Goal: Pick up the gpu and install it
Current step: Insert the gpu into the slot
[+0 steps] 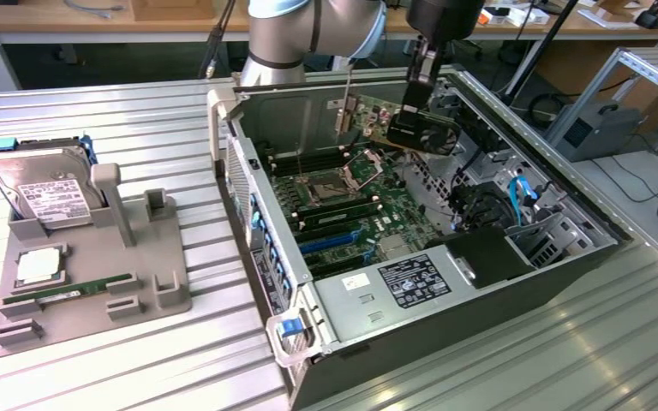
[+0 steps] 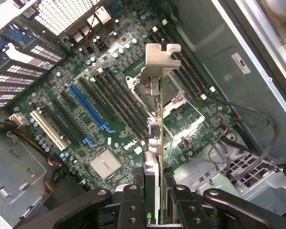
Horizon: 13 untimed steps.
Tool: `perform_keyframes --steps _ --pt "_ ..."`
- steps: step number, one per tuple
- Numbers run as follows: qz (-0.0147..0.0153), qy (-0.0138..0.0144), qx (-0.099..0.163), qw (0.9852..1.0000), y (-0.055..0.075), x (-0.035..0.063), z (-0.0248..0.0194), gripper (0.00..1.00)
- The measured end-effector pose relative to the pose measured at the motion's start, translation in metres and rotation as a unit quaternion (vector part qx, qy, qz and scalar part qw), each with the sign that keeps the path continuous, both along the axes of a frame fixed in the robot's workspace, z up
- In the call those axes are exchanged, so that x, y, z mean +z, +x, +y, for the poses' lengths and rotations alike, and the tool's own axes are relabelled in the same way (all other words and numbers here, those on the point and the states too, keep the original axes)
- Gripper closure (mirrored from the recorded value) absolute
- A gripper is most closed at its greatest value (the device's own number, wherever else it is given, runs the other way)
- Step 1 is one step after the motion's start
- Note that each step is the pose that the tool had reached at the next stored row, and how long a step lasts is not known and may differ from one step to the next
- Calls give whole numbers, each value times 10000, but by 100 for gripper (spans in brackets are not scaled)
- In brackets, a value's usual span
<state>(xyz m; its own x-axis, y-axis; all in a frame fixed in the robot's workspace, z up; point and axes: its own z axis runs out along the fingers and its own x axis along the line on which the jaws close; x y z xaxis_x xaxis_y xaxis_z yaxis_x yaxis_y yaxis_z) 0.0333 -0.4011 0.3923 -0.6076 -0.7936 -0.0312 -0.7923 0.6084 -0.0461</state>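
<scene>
The gripper (image 1: 421,118) is clenched on the gpu (image 1: 380,127), its two dark fingers (image 2: 133,202) pinching the card's upper edge, so the card hangs beneath them on edge. The card is in the air inside the open computer case (image 1: 466,287), above the motherboard (image 2: 119,90) and clear of it, not seated in anything.

Taking the long blue expansion slot (image 2: 90,107) as the mark, the card does not hang over it. It hangs to one side, over the processor socket (image 2: 178,102) and the black memory slots (image 2: 121,102) that lie between socket and blue slot. The silvery bracket (image 2: 160,57) caps the far end of the card.

The card's long axis runs straight out from the jaws to that bracket. In the wrist view this line appears to cross the blue slot's line at a slant rather than run along it. So it seems that both position and heading are off from the slot.
</scene>
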Motion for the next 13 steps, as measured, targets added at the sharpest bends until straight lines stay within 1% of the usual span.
perform_keyframes --steps 6,8,10,13 --pt "0 0 228 9997 0 0 0 73" --pt "0 0 348 9994 1 0 0 73" --pt "0 1 411 9992 0 -1 0 73" --pt "0 1 571 9984 0 -1 0 73"
